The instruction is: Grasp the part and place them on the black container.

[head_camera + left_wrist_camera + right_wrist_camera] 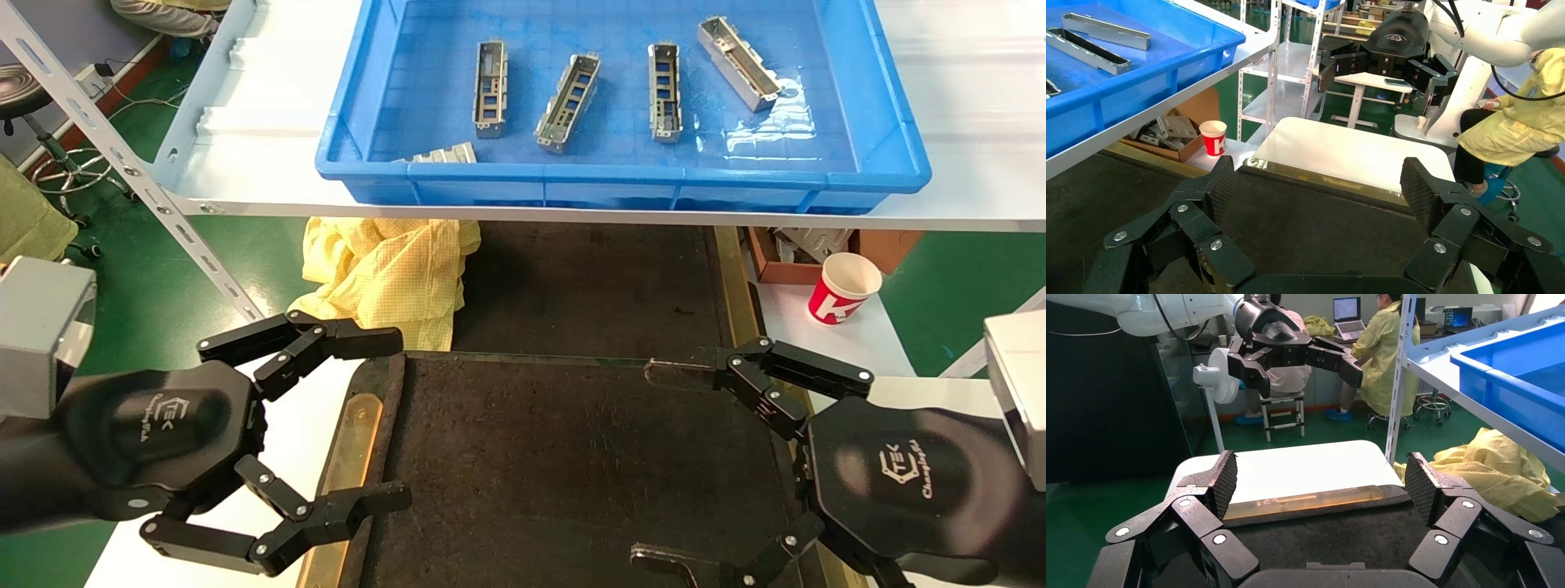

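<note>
Grey metal channelled part [490, 88], rectangular cut-outs

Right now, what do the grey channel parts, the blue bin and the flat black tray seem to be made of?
Grey channel-shaped parts: likely bare sheet metal, dull sheen, punched cut-outs. Blue rectangular bin: apparently moulded plastic, glossy, ribbed rim. Flat black tray: rough, matte, felt-like surface; its side strip looks brass-coloured.

Factory workshop: green floor [163, 269], metal shelving [1291, 67], gowned workers [1389, 349] at benches.
</note>
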Controlling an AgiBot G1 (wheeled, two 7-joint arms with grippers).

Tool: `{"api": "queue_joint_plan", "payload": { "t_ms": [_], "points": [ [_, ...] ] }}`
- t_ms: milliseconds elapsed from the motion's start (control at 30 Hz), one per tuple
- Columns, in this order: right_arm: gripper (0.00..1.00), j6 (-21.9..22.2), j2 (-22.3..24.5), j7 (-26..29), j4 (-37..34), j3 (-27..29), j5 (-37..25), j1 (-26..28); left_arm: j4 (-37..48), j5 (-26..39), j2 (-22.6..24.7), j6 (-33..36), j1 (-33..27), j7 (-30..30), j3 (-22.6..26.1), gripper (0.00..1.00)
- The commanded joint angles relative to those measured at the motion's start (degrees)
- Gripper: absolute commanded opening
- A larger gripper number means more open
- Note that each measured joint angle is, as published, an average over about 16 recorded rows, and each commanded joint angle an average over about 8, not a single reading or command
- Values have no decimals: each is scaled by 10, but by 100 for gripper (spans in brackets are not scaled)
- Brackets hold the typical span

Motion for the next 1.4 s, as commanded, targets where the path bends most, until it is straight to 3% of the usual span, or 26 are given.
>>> {"api": "queue_joint_plan", "payload": {
  "t_ms": [33, 900, 1167, 1400],
  "points": [
    [100, 0, 0, 0, 0, 0, 0, 0, 0, 0, 0, 0, 0, 0, 0, 100],
    [100, 0, 0, 0, 0, 0, 0, 0, 0, 0, 0, 0, 0, 0, 0, 99],
    [100, 0, 0, 0, 0, 0, 0, 0, 0, 0, 0, 0, 0, 0, 0, 3],
    [100, 0, 0, 0, 0, 0, 0, 0, 0, 0, 0, 0, 0, 0, 0, 0]
  ]
}}
